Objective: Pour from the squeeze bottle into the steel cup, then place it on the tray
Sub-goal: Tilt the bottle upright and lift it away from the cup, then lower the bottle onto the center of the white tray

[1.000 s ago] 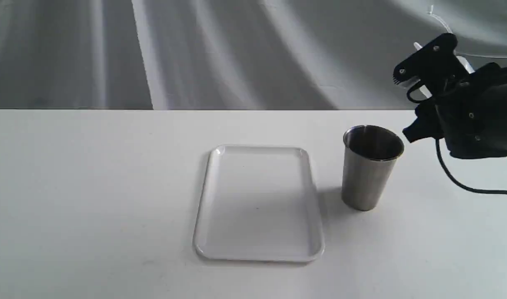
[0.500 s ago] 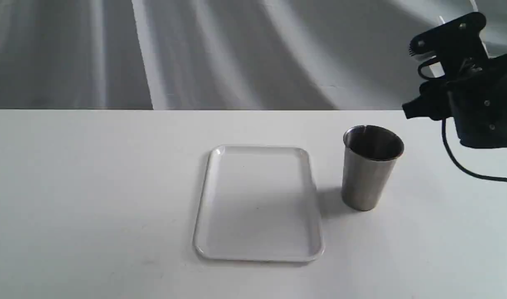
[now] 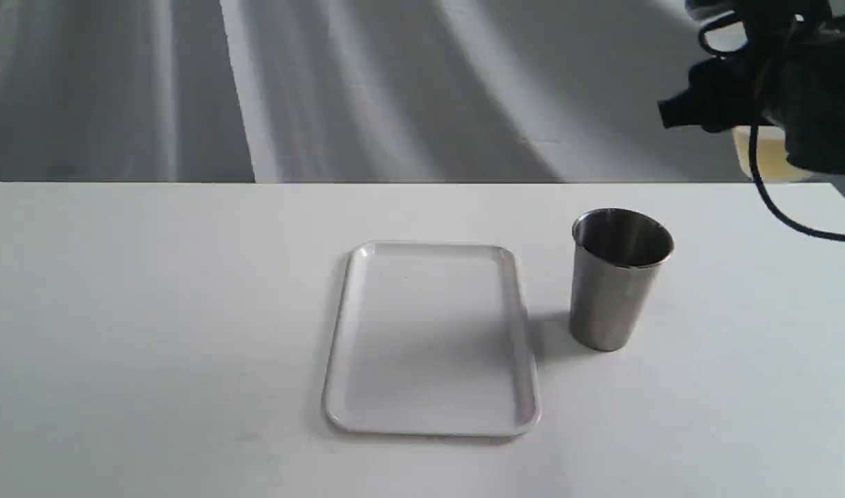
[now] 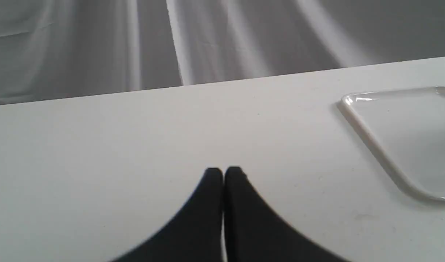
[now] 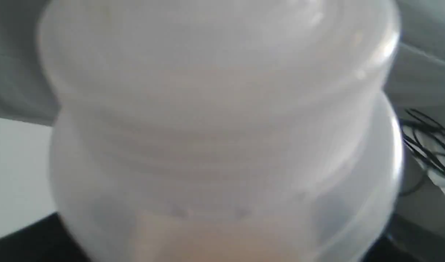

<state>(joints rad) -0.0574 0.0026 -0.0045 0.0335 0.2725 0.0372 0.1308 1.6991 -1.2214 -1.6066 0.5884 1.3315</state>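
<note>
bottle in the air

right gripper (image 3: 695, 79) pinches the bottle (image 5: 222, 127), high above and to the right of the cup (image 3: 619, 277), which stands upright on the table (image 3: 153, 311) just right of the tray (image 3: 429, 339). left gripper (image 4: 223, 173) is over the table, fingers pressed together.
</note>
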